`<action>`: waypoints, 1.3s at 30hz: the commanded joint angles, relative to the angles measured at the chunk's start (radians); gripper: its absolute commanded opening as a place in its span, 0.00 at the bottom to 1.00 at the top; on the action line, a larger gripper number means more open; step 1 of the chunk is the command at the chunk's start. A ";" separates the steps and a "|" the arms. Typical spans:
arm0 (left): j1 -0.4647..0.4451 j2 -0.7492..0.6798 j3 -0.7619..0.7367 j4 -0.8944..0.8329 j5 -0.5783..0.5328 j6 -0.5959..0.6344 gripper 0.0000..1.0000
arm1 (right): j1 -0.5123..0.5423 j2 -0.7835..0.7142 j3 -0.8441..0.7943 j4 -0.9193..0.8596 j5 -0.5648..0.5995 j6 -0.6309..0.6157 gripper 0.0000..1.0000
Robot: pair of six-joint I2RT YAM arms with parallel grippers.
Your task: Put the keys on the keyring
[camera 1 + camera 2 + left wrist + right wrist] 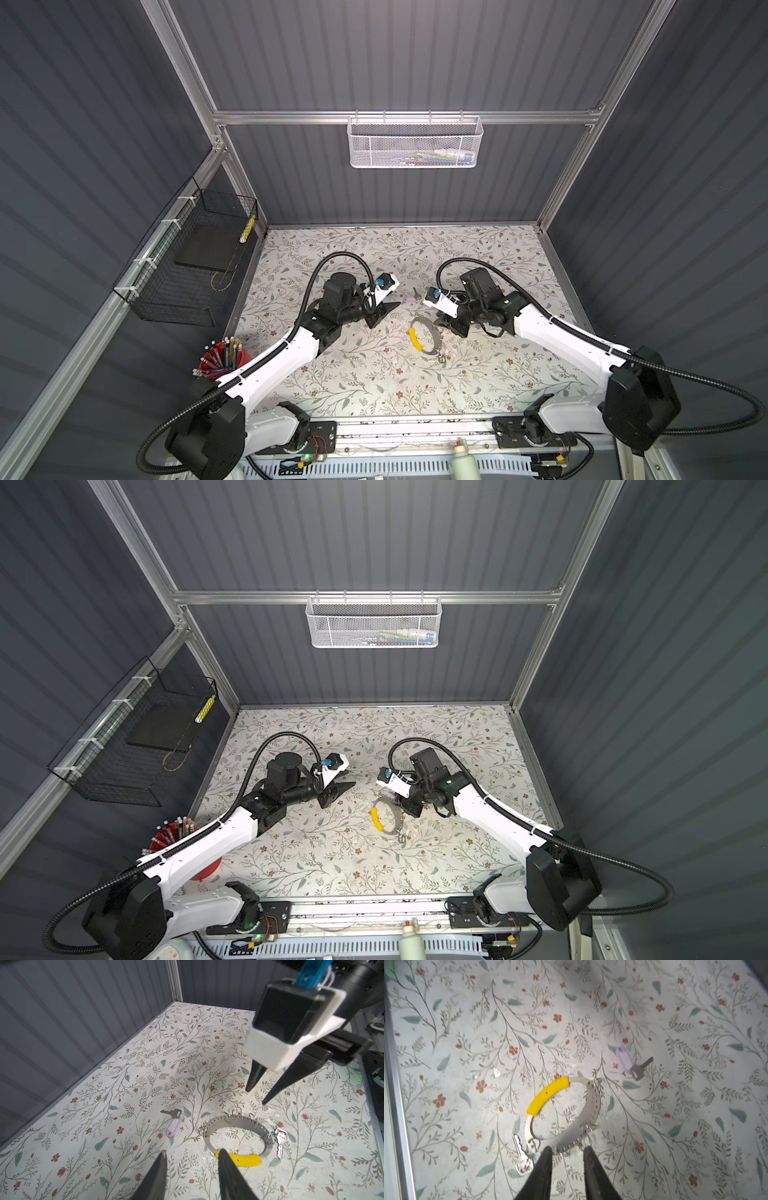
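Keyring (415, 340) flat on table (374, 386), right of centre, plain key (280, 1142) hung on it | left gripper (193, 1152) parted, empty, hovering clear | tagged key (173, 1113) loose nearby, seemingly next | right gripper (567, 1147) parted above keyring, grasping nothing, likely poised to steady it

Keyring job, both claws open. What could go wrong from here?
1. The tagged key lies flat on the table, apart from the keyring; a pinch could skid off it.
2. The right claw is open close to the band's small split rings; closing may catch one instead of the band and drag the loop.
3. The silver key is already attached to the band; lifting the loop could swing or snag it.
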 commanded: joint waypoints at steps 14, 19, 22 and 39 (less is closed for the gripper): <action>0.003 0.067 0.038 -0.036 0.031 0.073 0.42 | -0.055 0.121 -0.043 -0.083 0.058 -0.435 0.29; 0.003 0.079 0.049 -0.039 0.041 0.080 0.42 | -0.039 0.181 -0.018 -0.056 0.062 -0.490 0.29; 0.003 0.077 0.049 -0.041 0.036 0.088 0.42 | -0.028 0.207 -0.015 -0.029 0.061 -0.509 0.30; 0.003 0.081 0.050 -0.060 0.033 0.104 0.42 | 0.014 0.276 0.005 -0.016 0.035 -0.579 0.27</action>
